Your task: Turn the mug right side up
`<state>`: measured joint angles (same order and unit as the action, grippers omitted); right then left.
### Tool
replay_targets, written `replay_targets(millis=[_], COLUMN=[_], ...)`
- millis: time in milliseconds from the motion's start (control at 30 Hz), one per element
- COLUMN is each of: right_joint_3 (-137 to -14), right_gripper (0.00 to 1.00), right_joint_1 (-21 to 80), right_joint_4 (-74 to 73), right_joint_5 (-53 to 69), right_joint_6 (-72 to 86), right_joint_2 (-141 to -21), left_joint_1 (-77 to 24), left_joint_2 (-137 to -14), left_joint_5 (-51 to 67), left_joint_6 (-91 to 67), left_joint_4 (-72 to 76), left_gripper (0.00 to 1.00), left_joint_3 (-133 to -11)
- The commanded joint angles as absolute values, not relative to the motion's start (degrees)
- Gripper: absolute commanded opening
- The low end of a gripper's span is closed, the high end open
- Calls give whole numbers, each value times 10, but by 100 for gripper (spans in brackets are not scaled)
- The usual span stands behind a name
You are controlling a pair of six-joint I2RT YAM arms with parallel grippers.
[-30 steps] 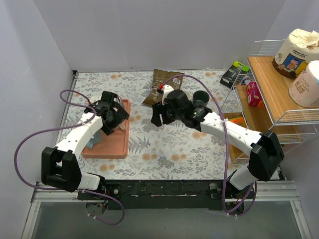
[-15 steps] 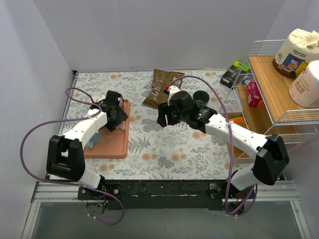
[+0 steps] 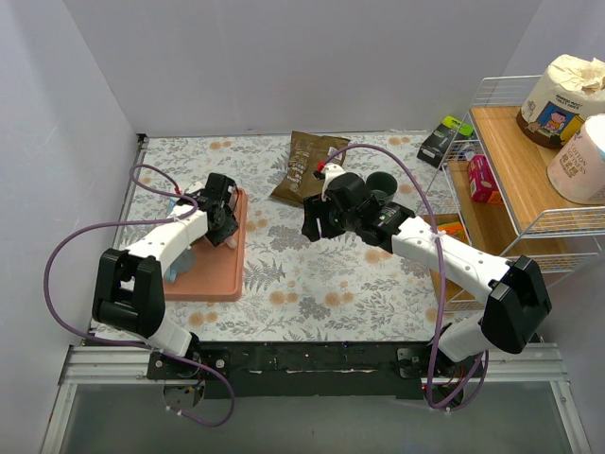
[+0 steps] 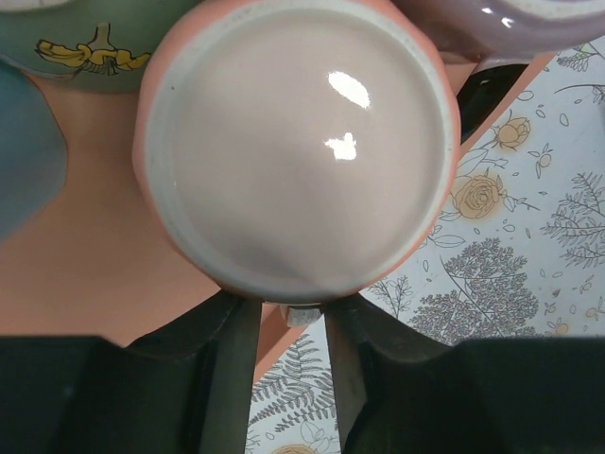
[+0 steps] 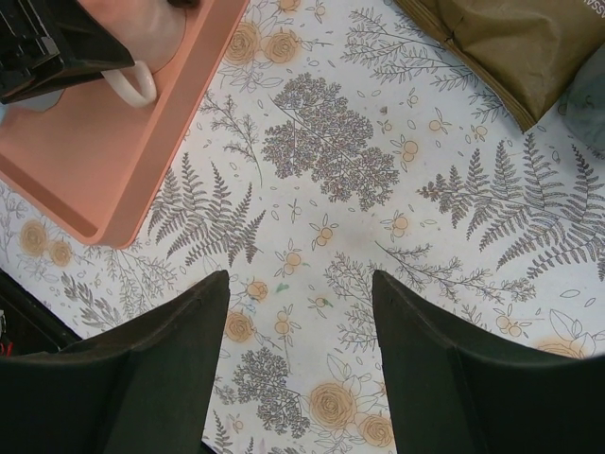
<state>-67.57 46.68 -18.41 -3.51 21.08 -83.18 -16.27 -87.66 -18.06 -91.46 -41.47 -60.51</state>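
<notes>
So the left gripper [image 4: 288,326]: its fingers [image 4: 232,369] are nearly together, with just a slit between them and a pale nub in it. That nub may be the handle [image 5: 132,87], but I can't tell if they've actually pinched it. The mug [image 4: 293,142] sits bottom-up at their 12 o'clock, on the tray [image 4: 85,284] over at the table's 9 o'clock. The right gripper [image 5: 300,284] is spread wide with nothing in it, hanging over the tablecloth [image 5: 331,151].

My worry is that the glaze looks slick, and a thin handle grip could let the mug swing or slip mid-flip. It's packed in too, so tipping it might knock the neighbours or send it over the tray edge at 5 o'clock.

Count: one pink mug, three neighbours (green cup [image 4: 66,47] at 11, something blue [image 4: 24,142] at 9, something lilac [image 4: 501,28] at 1), one tray, one snack bag [image 3: 304,163] and one dark cup [image 3: 380,183].
</notes>
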Motion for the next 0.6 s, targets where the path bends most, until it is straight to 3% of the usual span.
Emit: replay_targets(millis=[0,100,133,567], right_joint_3=[-671,-671,-671,-701], right_gripper=[69,69,69,73], right_joint_1=[462,461,461,458], right_joint_4=[-180,-181,-182,-192], right_joint_5=[-42,-41,-40,36], right_joint_6=[216,218,218,236], right_joint_2=[-810,-810,-809,-800], left_joint_1=[-165,-165,-165,-195], left_joint_2=[-879,-876,-875,-752], left_joint_5=[-212,-214,-215,-166], left_joint_6=[-921,-923,-924,-941], left_joint_4=[-417,-422,-426,-497], left_gripper=[25,12,1,0], left_joint_3=[-623,-624,-625,-684])
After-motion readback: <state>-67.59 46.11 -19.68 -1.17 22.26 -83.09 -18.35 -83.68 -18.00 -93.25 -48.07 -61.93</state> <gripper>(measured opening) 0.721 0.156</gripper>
